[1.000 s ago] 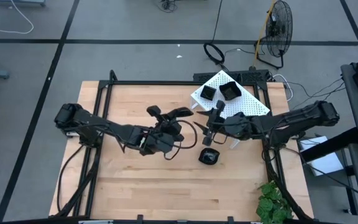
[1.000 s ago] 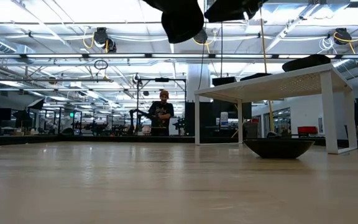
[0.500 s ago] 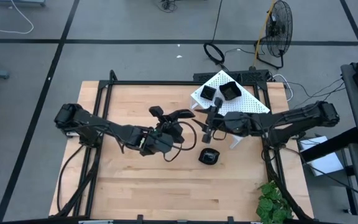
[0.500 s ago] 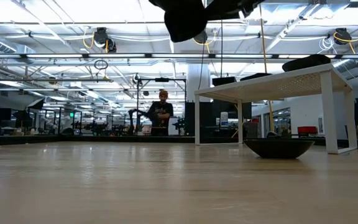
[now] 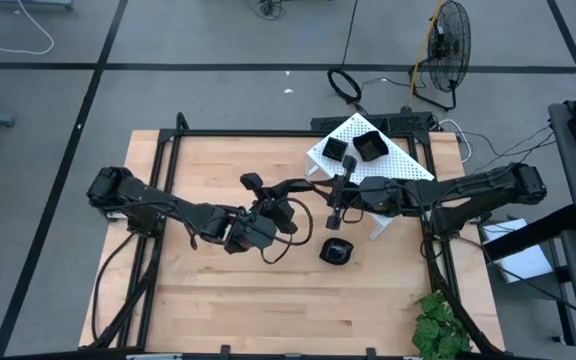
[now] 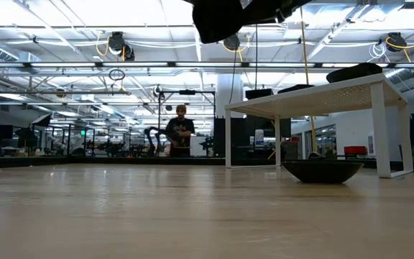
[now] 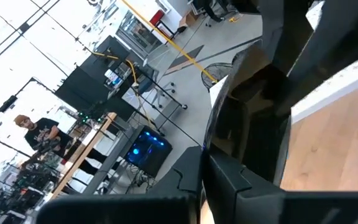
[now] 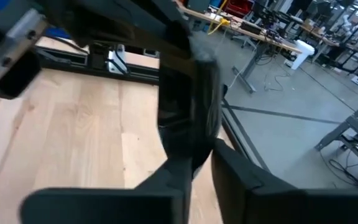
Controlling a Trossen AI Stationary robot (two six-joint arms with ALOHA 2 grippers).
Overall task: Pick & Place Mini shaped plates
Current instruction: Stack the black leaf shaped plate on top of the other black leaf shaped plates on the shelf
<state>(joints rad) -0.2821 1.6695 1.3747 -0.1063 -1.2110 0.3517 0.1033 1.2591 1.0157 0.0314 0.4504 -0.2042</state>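
Okay, mid-air handover above the desk's point(image 5: 198, 290) middle. Left gripper point(image 5: 260, 190) is clamped narrow on one rim of a mini shaped plate point(image 5: 290, 185). Right gripper point(image 5: 334, 196) looks pinched on the opposite rim. Plate's long axis runs arm to arm, and the right arm is nearer the white rack point(image 5: 408, 165) at the far right corner, so left should let go first.

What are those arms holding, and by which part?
One small glossy black plate, pinched by its rim in the left gripper; the right gripper sits around its opposite edge.
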